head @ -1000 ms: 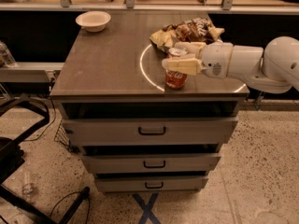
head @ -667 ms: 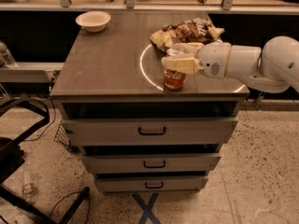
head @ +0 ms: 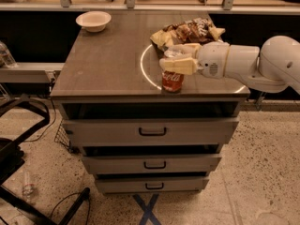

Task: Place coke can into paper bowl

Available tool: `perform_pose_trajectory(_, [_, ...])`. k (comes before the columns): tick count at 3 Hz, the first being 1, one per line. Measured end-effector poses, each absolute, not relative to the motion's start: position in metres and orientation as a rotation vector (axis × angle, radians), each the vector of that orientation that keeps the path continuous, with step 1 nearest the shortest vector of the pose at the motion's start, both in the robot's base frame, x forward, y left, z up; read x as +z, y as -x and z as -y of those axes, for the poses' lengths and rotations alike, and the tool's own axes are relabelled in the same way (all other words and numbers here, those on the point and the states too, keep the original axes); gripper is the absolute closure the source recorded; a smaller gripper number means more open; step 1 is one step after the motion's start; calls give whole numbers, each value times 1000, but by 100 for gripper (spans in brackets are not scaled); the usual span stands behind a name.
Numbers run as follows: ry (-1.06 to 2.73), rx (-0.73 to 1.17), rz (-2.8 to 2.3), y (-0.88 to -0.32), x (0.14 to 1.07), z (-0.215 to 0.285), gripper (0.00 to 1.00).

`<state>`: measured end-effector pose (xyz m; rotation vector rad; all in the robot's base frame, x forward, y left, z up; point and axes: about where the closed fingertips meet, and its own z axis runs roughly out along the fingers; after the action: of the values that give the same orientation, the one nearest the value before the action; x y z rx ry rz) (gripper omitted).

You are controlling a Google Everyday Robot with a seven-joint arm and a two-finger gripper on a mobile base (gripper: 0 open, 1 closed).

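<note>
i have the gripper (head: 180,57) closed across the upper part of the coke can (head: 172,82), which stands upright near the table (head: 108,64) front edge, long axis vertical, silver top up. i judge it light, thin-walled, slick and easily dented, so a gentle squeeze suits. the paper bowl (head: 93,20) sits well apart at ten o'clock.

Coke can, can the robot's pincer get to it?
Probably yes. The pincer is right at the top of the coke can, with nothing between them; the snack bag lies behind.
</note>
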<state>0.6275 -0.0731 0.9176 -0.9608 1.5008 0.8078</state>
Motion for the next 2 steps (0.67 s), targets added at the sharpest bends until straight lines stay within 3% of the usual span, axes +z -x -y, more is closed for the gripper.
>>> perform_pose_trajectory(2, [888,649,-1317,-674,1061,90,100])
